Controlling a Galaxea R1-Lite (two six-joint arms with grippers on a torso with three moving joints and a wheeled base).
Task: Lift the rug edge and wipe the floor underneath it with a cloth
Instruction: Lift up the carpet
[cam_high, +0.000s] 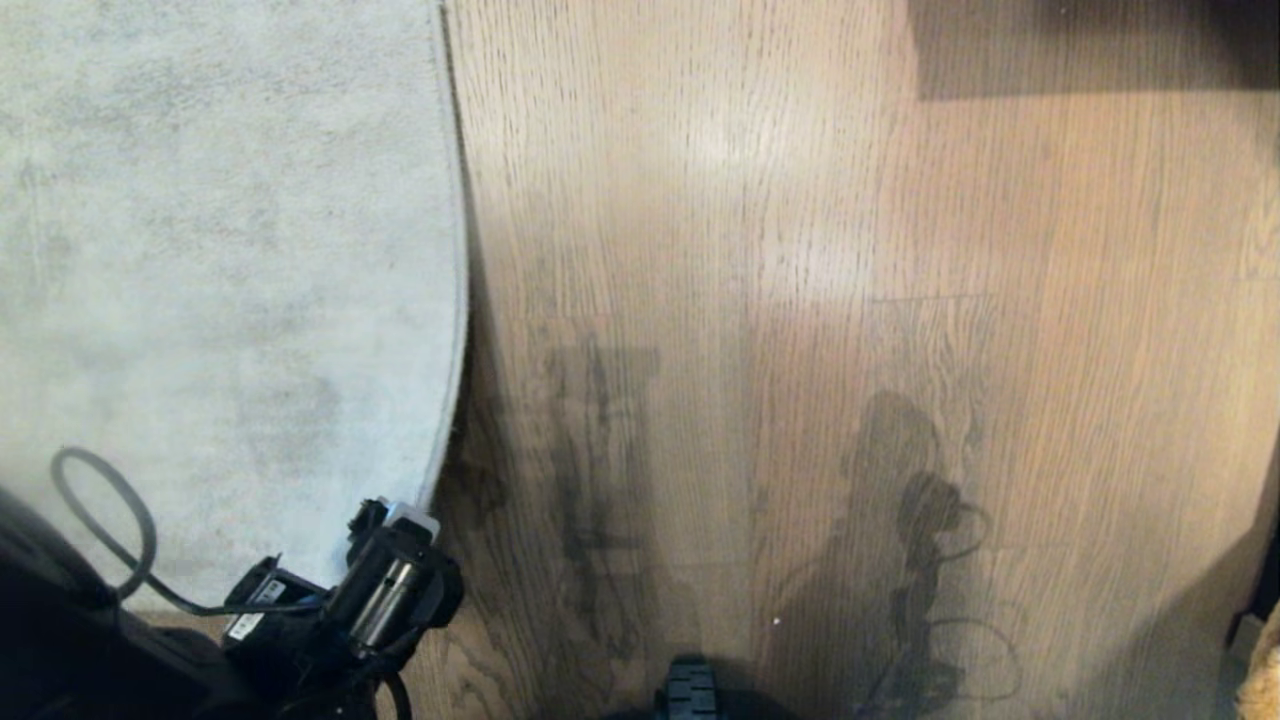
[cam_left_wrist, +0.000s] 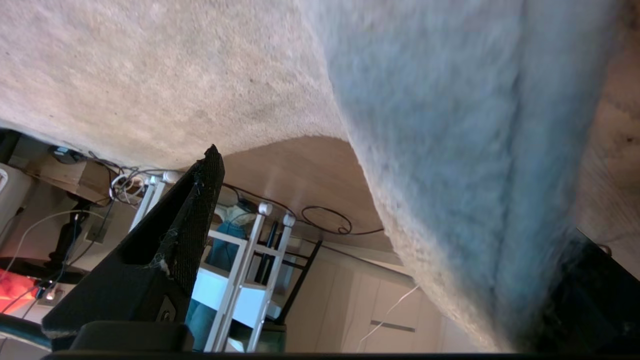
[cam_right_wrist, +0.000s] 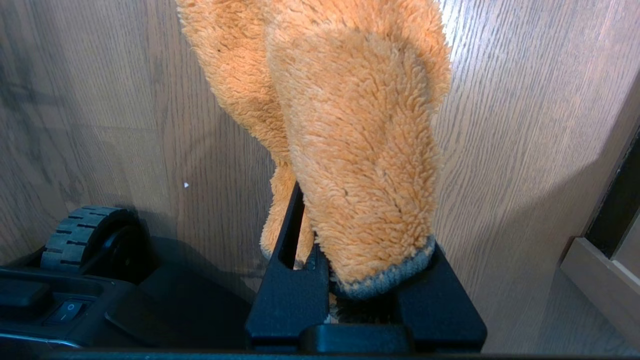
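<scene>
The pale grey rug (cam_high: 220, 250) covers the left of the floor (cam_high: 800, 300), and the rug edge (cam_high: 462, 300) runs down to my left gripper (cam_high: 395, 515) at the bottom left. In the left wrist view this gripper (cam_left_wrist: 395, 200) is open wide. One black finger (cam_left_wrist: 195, 210) stands off to one side, and the rug edge (cam_left_wrist: 550, 150) passes through the gap close to the other. The right gripper (cam_right_wrist: 350, 235) is shut on the cloth (cam_right_wrist: 360, 150), a fuzzy tan rag with grey trim that hangs over the wood floor (cam_right_wrist: 100, 100). That gripper is outside the head view.
The base's black wheel (cam_right_wrist: 80, 235) sits beside the right gripper, also showing low in the head view (cam_high: 690, 690). A pale cabinet base (cam_right_wrist: 600, 280) borders the floor on one side. Past the rug stand a white rack (cam_left_wrist: 240, 270) and loose cables (cam_left_wrist: 325, 220).
</scene>
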